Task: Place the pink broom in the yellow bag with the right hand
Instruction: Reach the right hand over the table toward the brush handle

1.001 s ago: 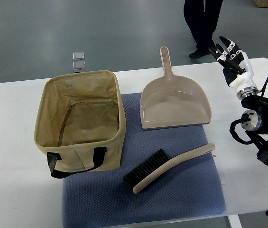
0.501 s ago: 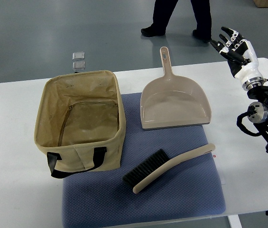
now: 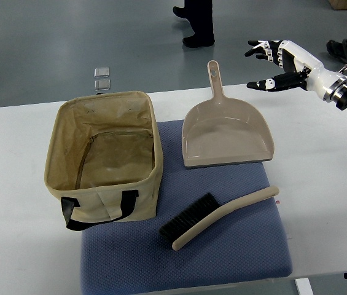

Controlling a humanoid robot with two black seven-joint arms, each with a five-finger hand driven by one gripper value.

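Fingers point(image 3: 270, 83) of right hand point(image 3: 280, 64) apart; one broom point(image 3: 216, 216), one bag point(image 3: 104, 161), one dustpan point(image 3: 225, 132).

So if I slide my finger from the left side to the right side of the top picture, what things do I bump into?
yellow bag → pink broom → right hand, open, up near the far edge of the table. The dustpan sits above the broom in the picture, so its place in the order is unclear.
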